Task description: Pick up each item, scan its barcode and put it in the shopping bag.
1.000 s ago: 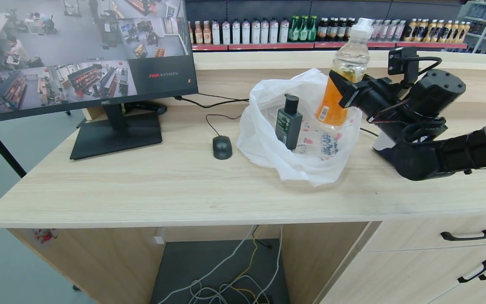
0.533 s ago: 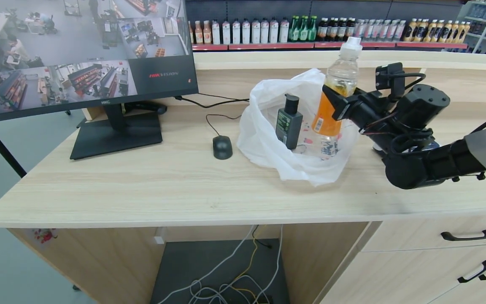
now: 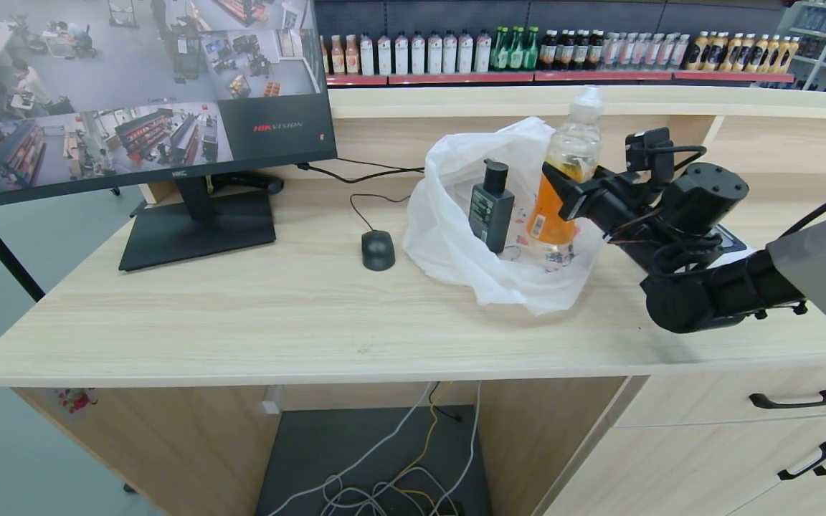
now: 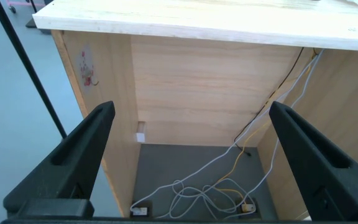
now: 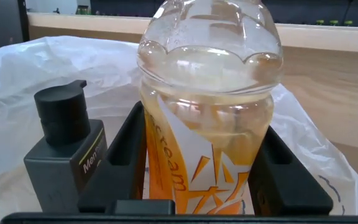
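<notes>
Over the last second I've lowered the right gripper (image 3: 562,195), still clamped on the bottle (image 3: 553,215), until it sits deep in the bag (image 3: 442,229) beside the flask (image 3: 490,208), probably ready to release, while my left gripper (image 4: 191,109) hangs spread.

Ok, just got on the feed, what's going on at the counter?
The right gripper is shut on the orange drink bottle, held upright, and has brought it down into the white shopping bag over the last second; it hasn't let go. A dark bottle already stands in the bag beside it. The left gripper hangs open in front of the counter, holding nothing.
</notes>
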You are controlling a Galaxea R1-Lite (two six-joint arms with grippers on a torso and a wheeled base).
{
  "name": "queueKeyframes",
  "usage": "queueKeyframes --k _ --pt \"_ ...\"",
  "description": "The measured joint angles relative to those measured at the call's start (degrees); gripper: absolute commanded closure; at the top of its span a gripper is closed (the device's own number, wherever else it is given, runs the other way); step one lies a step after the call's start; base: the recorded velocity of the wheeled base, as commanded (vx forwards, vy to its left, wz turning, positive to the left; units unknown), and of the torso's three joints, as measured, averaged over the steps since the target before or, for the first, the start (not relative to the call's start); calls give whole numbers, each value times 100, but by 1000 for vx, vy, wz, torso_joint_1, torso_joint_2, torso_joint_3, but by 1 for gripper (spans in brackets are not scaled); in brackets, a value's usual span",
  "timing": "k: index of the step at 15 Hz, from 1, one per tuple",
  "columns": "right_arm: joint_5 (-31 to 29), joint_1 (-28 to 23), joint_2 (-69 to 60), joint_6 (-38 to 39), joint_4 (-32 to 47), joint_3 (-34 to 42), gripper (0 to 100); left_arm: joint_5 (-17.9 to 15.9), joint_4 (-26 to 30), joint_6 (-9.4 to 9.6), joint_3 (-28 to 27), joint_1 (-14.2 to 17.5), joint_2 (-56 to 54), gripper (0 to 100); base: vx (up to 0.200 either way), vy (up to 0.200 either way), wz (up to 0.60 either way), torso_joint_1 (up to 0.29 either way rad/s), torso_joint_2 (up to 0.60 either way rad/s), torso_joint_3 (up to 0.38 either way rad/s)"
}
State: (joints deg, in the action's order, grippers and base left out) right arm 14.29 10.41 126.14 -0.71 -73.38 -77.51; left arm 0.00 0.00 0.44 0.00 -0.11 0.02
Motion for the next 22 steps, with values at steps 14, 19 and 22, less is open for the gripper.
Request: queueKeyframes --k 14,19,22 --pt "33 69 38 -49 -250 483 100 0 0 0 0 4 0 0 0 0 0 0 0 0" --pt "35 67 38 -30 -241 491 0 0 0 2 0 4 0 0 0 0 0 0 0 0" --pt "46 77 33 -18 -217 510 0 0 2 0 0 0 0 0 0 0 0 0 0 0"
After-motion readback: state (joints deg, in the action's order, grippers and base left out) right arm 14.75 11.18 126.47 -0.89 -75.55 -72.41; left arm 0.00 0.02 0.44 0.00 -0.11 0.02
